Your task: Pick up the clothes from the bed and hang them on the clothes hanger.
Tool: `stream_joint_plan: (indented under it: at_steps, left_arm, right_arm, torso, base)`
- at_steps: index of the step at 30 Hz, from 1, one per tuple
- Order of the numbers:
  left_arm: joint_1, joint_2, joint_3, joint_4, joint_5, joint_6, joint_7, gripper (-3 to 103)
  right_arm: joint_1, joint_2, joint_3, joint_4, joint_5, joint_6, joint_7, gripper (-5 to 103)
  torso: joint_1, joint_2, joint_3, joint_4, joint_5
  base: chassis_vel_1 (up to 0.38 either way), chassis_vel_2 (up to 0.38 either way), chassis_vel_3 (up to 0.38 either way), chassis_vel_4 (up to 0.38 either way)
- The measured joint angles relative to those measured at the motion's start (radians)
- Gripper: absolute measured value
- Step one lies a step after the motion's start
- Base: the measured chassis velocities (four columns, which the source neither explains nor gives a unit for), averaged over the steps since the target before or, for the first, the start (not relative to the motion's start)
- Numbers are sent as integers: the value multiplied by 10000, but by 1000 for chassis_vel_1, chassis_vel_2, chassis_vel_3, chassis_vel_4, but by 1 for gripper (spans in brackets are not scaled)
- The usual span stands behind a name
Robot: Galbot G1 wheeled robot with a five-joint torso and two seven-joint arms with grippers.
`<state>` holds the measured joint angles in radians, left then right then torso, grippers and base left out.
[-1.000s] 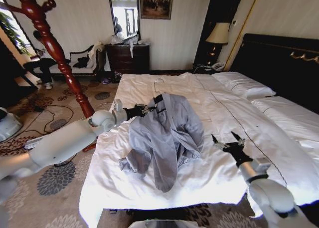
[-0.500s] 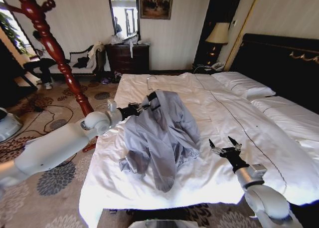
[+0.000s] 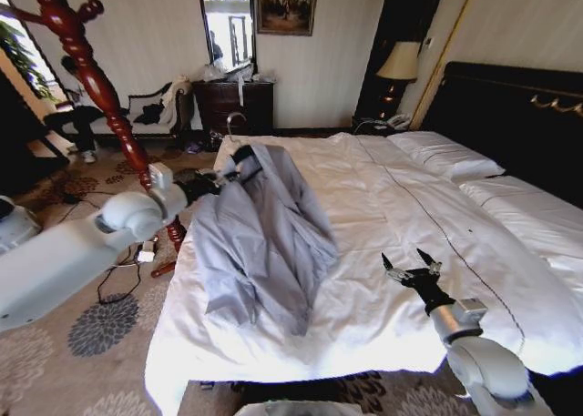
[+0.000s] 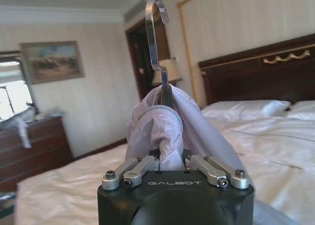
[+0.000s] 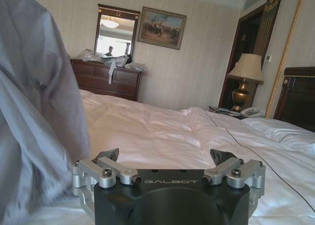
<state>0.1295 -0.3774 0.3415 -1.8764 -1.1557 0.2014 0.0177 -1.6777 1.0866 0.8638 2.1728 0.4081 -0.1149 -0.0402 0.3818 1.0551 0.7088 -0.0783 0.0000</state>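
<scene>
Thin grey clothes drape crumpled from the pinching left hand; right hand spread.

Clothes on bed's left side

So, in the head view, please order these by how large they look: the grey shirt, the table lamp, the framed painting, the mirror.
1. The grey shirt, by far the largest; it is also the nearest.
2. The mirror.
3. The framed painting and the table lamp: they look alike, and the frame's edge cuts the painting, so I do not rank them.
</scene>
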Motion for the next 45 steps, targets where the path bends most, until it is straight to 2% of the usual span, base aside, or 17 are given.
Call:
stream_joint_plan:
  at_steps: [4, 10, 17, 18, 21, 25, 26, 30, 36, 37, 40, 45]
  left_arm:
    - [-5, 172, -338, 156, -101, 64, -203, 16]
    - [-148, 335, -534, 449, -273, 83, -393, 16]
    - [-610, 90, -659, 1154, -767, 260, -581, 16]
    - [-983, -221, -713, 1849, -1045, 430, -696, 16]
    - [-1261, -399, -657, 2251, -1054, 491, -698, 16]
    - [-2516, -1078, 72, 3240, -1158, 566, -704, 16]
    - [-2516, -1078, 72, 3240, -1158, 566, -704, 16]
    - [-3709, -1905, 748, 4256, -1276, 662, -688, 16]
    - [-4655, -2580, 1337, 5399, -1397, 731, -648, 16]
    - [-4992, -2875, 1528, 5893, -1458, 770, -645, 16]
    - [-5394, -3318, 1614, 6474, -1673, 879, -989, 16]
    - [-6195, -3615, 1834, 7005, -2072, 1210, -1343, 16]
  right_arm:
    - [2, -1, -4, 0, 2, -2, 2, 100]
    - [5, -4, -5, 0, 7, -7, 8, 100]
    - [9, -6, -6, 0, 10, -11, 12, 100]
    - [9, -6, -6, 0, 10, -14, 15, 100]
    - [9, -7, -6, 0, 11, -15, 15, 100]
    - [10, -8, -7, -1, 11, -16, 16, 100]
    - [10, -8, -7, -1, 11, -16, 16, 100]
    - [10, -8, -8, -1, 12, -16, 17, 100]
    - [10, -8, -8, -1, 11, -16, 17, 100]
    - [11, -7, -8, -1, 12, -16, 17, 100]
    - [10, -8, -8, -1, 12, -16, 17, 100]
    - [11, -8, -8, -1, 12, -16, 17, 100]
  torso:
    - [0, 0, -1, 8, -2]
    - [0, 0, 0, 4, -1]
    - [0, 0, 0, 3, -1]
    - [0, 1, 0, 3, 0]
    - [0, 0, 0, 8, -4]
    - [0, 0, 1, 1, 1]
    - [0, 0, 1, 1, 1]
    - [1, 0, 1, 2, 0]
    - [1, 0, 1, 2, 2]
    - [1, 0, 1, 7, 0]
    - [1, 0, 1, 3, 0]
    - [2, 0, 1, 4, 2]
  base:
    - [0, 0, 0, 0]
    - [0, 0, 0, 0]
    - [0, 0, 0, 0]
    - [0, 0, 0, 0]
    - [0, 0, 0, 0]
    - [0, 0, 0, 0]
    - [0, 0, 0, 0]
    - [0, 0, 0, 0]
    - [0, 0, 0, 0]
    - [0, 0, 0, 0]
    - [0, 0, 0, 0]
    - [0, 0, 0, 0]
